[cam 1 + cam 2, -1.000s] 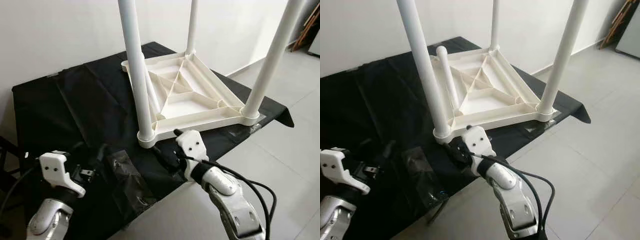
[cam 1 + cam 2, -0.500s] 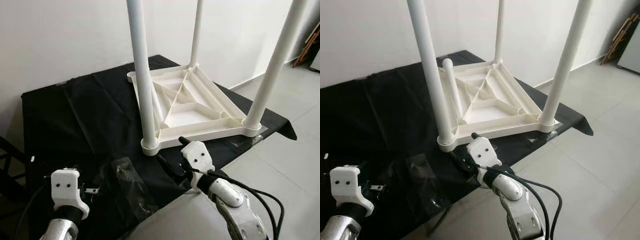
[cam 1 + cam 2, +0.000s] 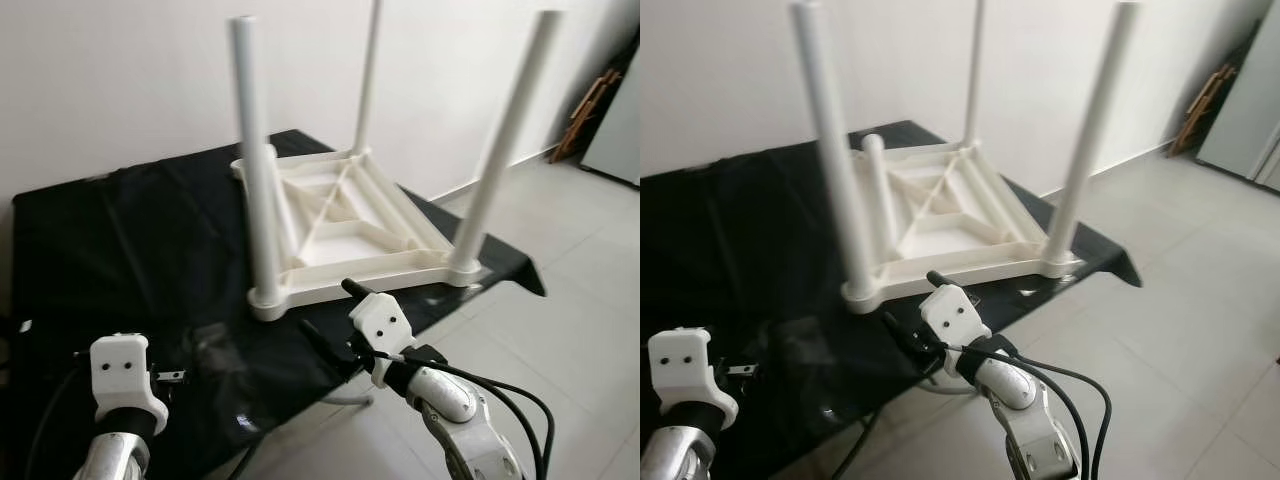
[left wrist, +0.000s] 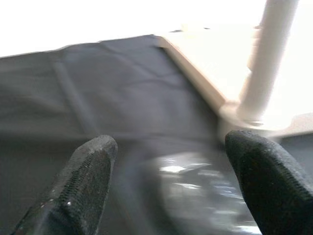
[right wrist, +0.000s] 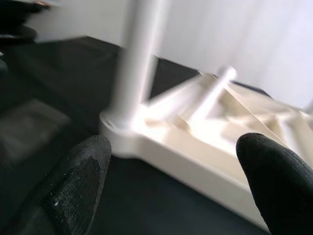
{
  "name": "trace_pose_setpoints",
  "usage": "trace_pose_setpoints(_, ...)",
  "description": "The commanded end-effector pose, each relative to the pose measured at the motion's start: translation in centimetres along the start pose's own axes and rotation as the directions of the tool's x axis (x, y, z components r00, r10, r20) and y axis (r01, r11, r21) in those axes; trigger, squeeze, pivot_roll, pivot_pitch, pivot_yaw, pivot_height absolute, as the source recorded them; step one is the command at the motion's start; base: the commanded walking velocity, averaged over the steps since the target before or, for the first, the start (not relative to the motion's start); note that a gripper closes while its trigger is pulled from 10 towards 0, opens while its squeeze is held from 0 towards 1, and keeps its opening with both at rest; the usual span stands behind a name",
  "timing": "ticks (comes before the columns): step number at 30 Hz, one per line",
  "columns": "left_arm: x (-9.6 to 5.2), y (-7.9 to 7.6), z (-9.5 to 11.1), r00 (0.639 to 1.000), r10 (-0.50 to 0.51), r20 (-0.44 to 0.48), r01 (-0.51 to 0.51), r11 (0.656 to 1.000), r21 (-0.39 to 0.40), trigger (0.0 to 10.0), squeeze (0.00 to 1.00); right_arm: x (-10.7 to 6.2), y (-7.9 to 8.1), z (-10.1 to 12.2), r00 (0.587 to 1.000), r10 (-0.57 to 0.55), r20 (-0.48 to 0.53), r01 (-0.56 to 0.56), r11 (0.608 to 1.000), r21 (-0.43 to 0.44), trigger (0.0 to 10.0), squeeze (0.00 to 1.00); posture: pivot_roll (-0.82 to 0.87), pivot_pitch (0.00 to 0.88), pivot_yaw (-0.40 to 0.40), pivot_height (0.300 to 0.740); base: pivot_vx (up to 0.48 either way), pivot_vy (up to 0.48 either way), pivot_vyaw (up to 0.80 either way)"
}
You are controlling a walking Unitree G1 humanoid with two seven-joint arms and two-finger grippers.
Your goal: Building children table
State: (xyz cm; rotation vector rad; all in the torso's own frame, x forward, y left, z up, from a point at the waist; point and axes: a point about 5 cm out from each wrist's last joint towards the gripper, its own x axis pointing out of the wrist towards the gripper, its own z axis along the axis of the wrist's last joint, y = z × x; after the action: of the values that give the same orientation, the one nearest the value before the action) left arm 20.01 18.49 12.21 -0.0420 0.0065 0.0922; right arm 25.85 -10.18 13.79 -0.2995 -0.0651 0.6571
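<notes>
The white table [image 3: 350, 225] lies upside down on the black cloth [image 3: 130, 240], toward the far right corner of the worktop, its near rail close to the front edge; three legs stand upright in their corner sockets, the near left leg [image 3: 254, 160], the near right leg [image 3: 497, 140] and the far leg [image 3: 367, 75]; a fourth leg [image 3: 880, 205] lies loose inside the frame, leaning by the near left one, its own corner unfilled.

Against the views of half a second and a second ago, the whole scene now sits lower and smaller and the leg tops have come into frame; the camera has drawn back and up, so the robot appears to be straightening or stepping away, while the table itself keeps its place on the cloth.

The right gripper [image 5: 171, 186] hangs just off the near left corner, fingers spread wide and empty; it was nearer the corner socket a second ago; the left gripper [image 4: 176, 181] sits low at the front left, also parted with nothing held, above a crumpled clear bag [image 3: 225, 350].

I judge this the stage after seating the third leg; the loose leg is yet to be fitted.
</notes>
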Motion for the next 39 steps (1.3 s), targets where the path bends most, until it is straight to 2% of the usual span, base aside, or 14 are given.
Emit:
trace_pose_setpoints(1,0.1,0.2,-0.6,0.999,-0.001,-0.035,0.002,1.000,0.017,10.0,0.00,0.2,0.1,-0.1,1.000,0.008,0.004,-0.008,1.000,0.020,10.0,0.00,0.00,0.015,0.031,0.740,0.000,-0.442,0.00)
trace_pose_setpoints(15,0.7,-0.1,-1.2,0.997,-0.017,-0.069,0.017,1.000,0.001,10.0,0.00,0.8,0.1,-0.1,0.999,0.048,0.000,-0.048,0.998,0.033,10.0,0.00,-0.01,0.015,0.032,0.740,0.000,-0.441,0.00)
trace_pose_setpoints(19,0.9,-0.2,-1.2,0.997,-0.021,-0.070,0.021,1.000,-0.001,10.0,0.00,1.0,0.1,-0.4,0.997,0.072,-0.015,-0.072,0.997,0.017,10.0,0.00,-0.01,0.012,0.031,0.740,0.000,-0.441,0.79)
trace_pose_setpoints(39,1.4,-0.5,-1.3,0.997,-0.037,-0.074,0.037,0.999,0.001,10.0,0.00,1.3,-0.3,-1.3,0.997,0.074,-0.038,-0.071,0.994,0.080,10.0,0.00,-0.01,0.000,0.022,0.740,0.000,-0.436,0.76)
